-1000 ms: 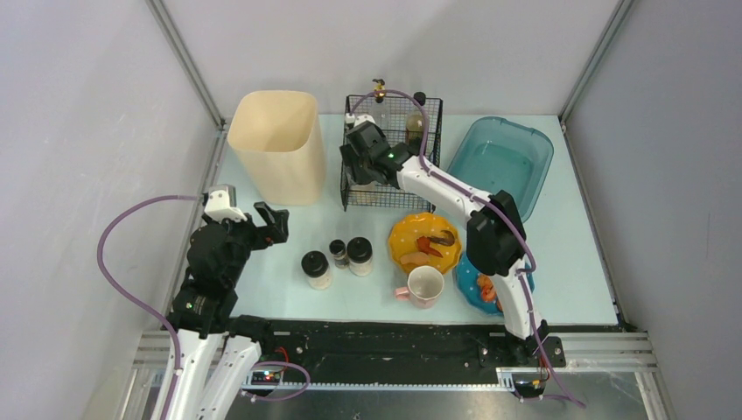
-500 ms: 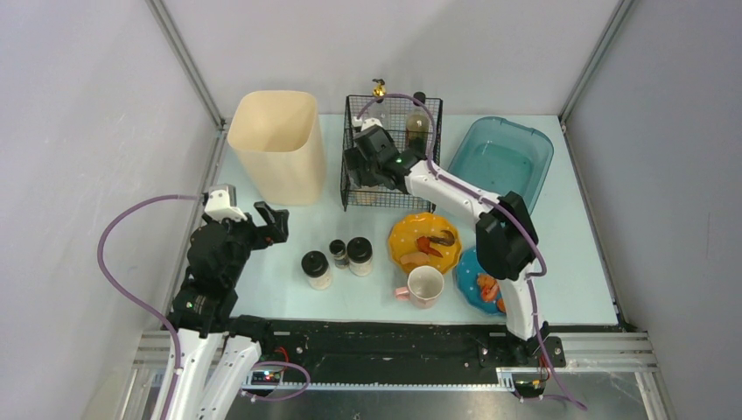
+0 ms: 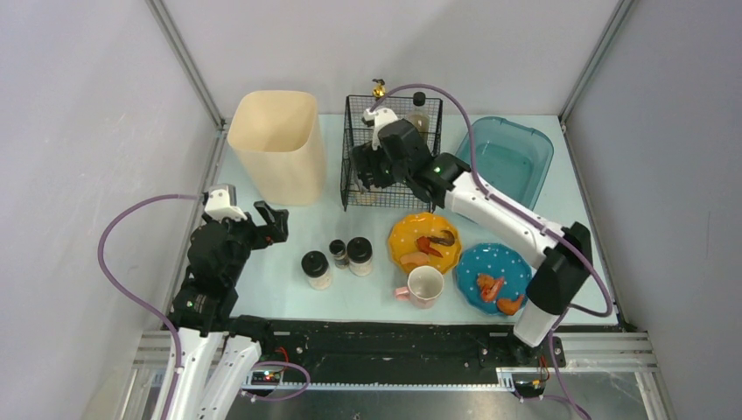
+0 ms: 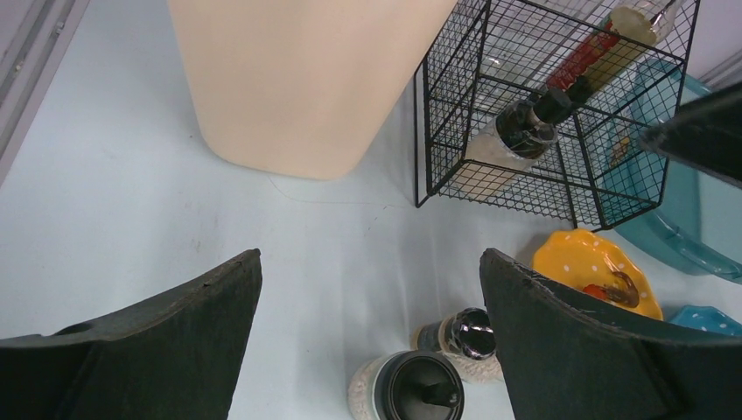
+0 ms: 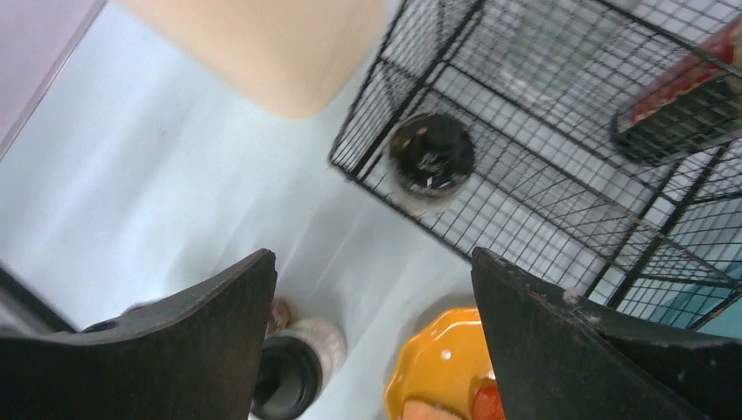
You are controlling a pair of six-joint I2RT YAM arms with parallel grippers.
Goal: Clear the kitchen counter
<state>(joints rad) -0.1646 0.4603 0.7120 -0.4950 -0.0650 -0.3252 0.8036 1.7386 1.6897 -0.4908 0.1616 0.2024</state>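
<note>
The right gripper is hovering empty, jaws apart, over the twelve-o'clock basket, seemingly mid-delivery; jars on the kitchen counter are waiting next.

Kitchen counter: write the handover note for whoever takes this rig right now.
Left gripper: open, empty, high over the kitchen counter near the beige bin.
Right gripper: open, empty, above the wire basket.
Done: one black-lidded jar and bottles stand in the basket.
Left on the counter: three jars, the orange plate and blue plate, both with food on them, and the pink mug.
The teal tub holds nothing.
</note>
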